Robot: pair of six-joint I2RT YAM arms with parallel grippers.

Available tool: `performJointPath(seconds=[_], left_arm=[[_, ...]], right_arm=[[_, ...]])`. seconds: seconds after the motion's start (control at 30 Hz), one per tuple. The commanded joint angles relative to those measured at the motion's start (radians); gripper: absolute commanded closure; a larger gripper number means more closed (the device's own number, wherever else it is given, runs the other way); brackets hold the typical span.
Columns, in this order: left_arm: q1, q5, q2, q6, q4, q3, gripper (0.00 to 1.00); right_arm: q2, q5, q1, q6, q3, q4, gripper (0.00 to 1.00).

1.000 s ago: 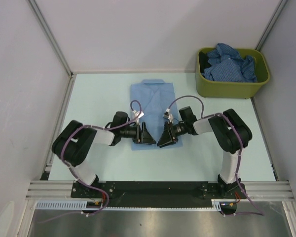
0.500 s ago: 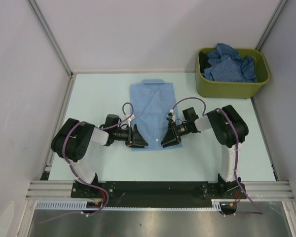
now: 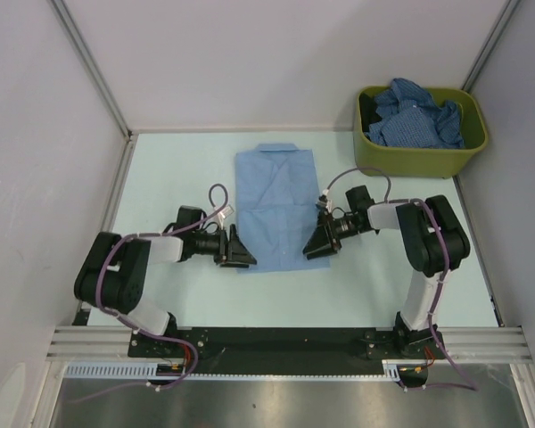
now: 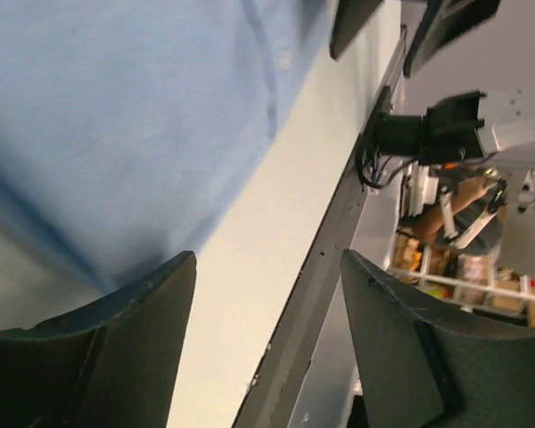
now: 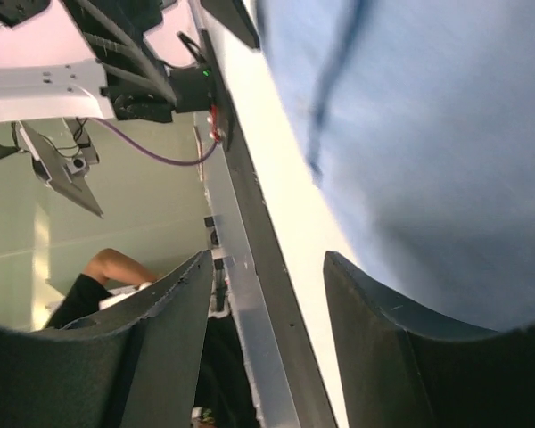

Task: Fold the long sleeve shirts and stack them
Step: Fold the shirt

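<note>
Your left jaws stand wide apart and hold nothing. In the left wrist view both dark fingers (image 4: 116,339) show, with bare desk (image 4: 241,294) in the gap. They sit low, just beside the near left corner of the plain light blue shirt (image 3: 276,201). Whether a fingertip touches the cloth cannot be told.

Your right jaws are likewise spread wide and empty. Their fingers (image 5: 401,357) frame a strip of desk, and the cloth's edge fills the view beyond them. They sit just beside the near right corner, and contact cannot be told here either. The two sets of jaws face each other across the near hem.

The plain light blue shirt lies flat at the centre of the desk, folded to a narrow oblong, collar at the far end.

At the far right an olive-green bin (image 3: 419,160) stands on the desk, well apart from that garment, with darker blue shirts (image 3: 415,116) heaped inside.
</note>
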Motion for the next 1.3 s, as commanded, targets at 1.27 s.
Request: performJointPath(seconds=[1.27], left_arm=[[-0.024, -0.192, 0.368, -0.426, 0.559, 0.349, 0.36]], right_arm=[[0.393, 0.082, 0.067, 0.581, 0.486, 0.759, 0.52]])
